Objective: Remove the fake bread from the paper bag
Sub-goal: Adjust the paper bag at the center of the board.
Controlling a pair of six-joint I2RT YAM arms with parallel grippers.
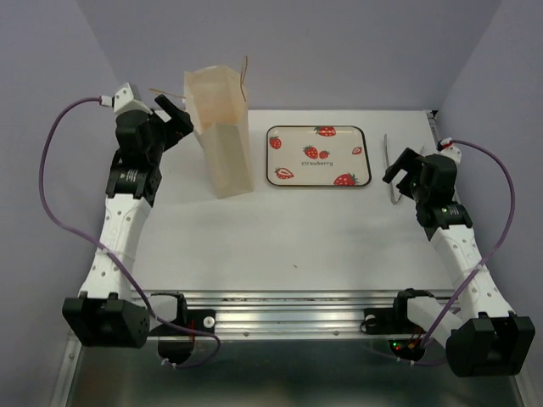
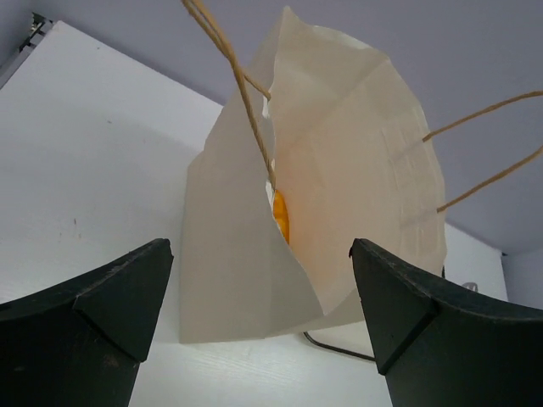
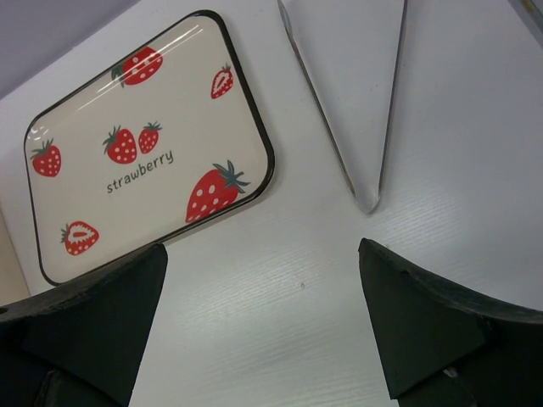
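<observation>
The tan paper bag (image 1: 222, 131) stands upright at the back left of the table, its string handles sticking up. In the left wrist view the paper bag (image 2: 322, 212) shows its open mouth, and a sliver of glossy orange fake bread (image 2: 281, 216) peeks from inside; the rest of the bread is hidden. My left gripper (image 1: 174, 119) is open and empty, just left of the bag's top, in its own view (image 2: 263, 339) facing the bag. My right gripper (image 1: 405, 168) is open and empty, raised over the table right of the tray.
A cream strawberry-patterned tray (image 1: 318, 156) lies right of the bag, also in the right wrist view (image 3: 144, 144). A thin metal, tongs-like V piece (image 3: 365, 102) lies at the far right by the right gripper. Purple walls close in the back and sides.
</observation>
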